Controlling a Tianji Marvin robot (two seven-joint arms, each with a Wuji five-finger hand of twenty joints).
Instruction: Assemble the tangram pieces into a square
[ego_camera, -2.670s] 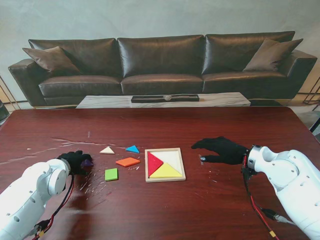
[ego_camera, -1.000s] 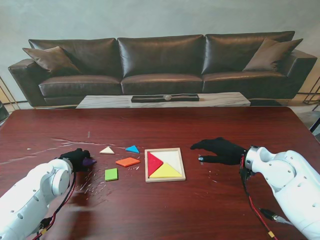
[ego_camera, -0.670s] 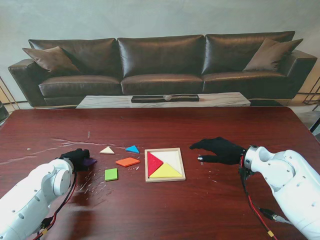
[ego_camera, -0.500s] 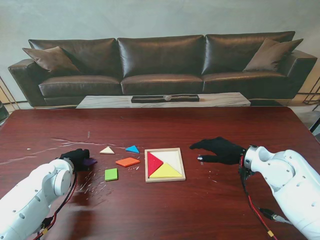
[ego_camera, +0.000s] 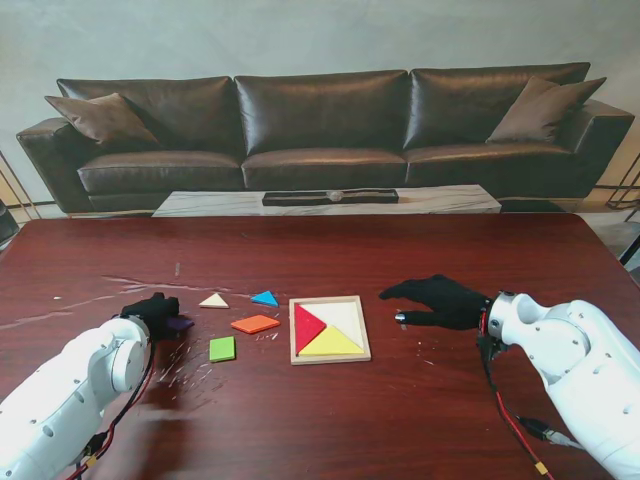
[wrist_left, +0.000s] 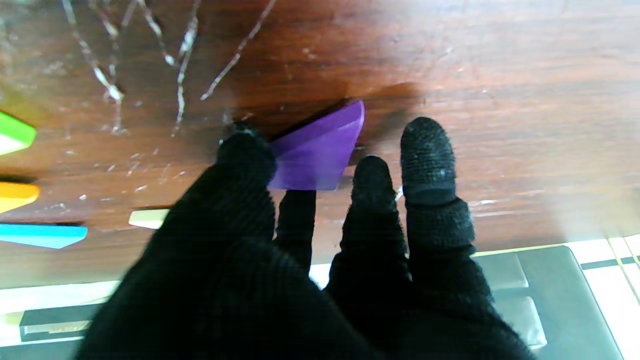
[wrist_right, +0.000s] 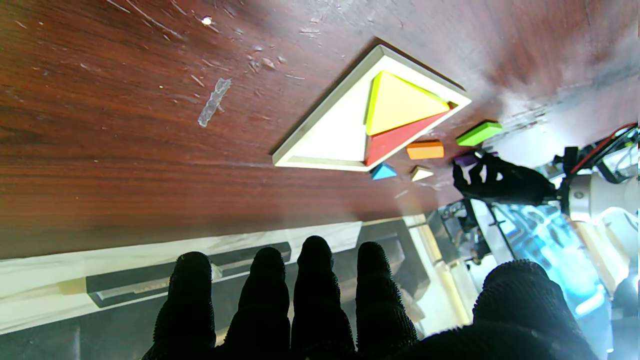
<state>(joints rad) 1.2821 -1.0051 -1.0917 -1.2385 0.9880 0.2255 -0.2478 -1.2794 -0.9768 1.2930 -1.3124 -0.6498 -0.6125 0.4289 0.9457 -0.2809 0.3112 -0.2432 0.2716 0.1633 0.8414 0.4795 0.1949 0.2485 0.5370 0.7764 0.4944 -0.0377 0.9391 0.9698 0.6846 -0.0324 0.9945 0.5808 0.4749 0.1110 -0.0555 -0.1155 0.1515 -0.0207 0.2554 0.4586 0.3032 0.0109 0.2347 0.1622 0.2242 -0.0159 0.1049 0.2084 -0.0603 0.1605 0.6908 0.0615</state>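
A shallow wooden tray (ego_camera: 329, 356) sits near the middle of the tabletop (ego_camera: 400, 250), a little toward the near edge. Inside it lie two pieces: a red triangle (ego_camera: 306, 326) against the tray's left wall and a yellow triangle (ego_camera: 332, 343) along its near wall, the two meeting edge to edge. The rest of the tray floor, toward its far right corner, shows pale bare wood.

The loose pieces lie on the tabletop to the left of the tray. An orange piece (ego_camera: 256, 323) is just beside the tray's left wall, a blue triangle (ego_camera: 265, 298) sits a little farther from me, and a cream triangle (ego_camera: 214, 300) is left of that. A green square (ego_camera: 223, 348) lies nearer to me than the orange one. Farthest toward the left edge is a purple triangle (wrist_left: 317, 151).

The left hand (ego_camera: 153, 312), in a black glove, is on that purple triangle. In the wrist view one fingertip (wrist_left: 246, 150) presses on a corner of it, and the piece looks tipped up off the wood on one side, with the other fingers just beside it. It is a light pinch rather than a full grasp.

The right hand (ego_camera: 440, 299) is out to the right of the tray, well clear of it, fingers spread and holding nothing.

I can read no writing or labels on the tray or the pieces.
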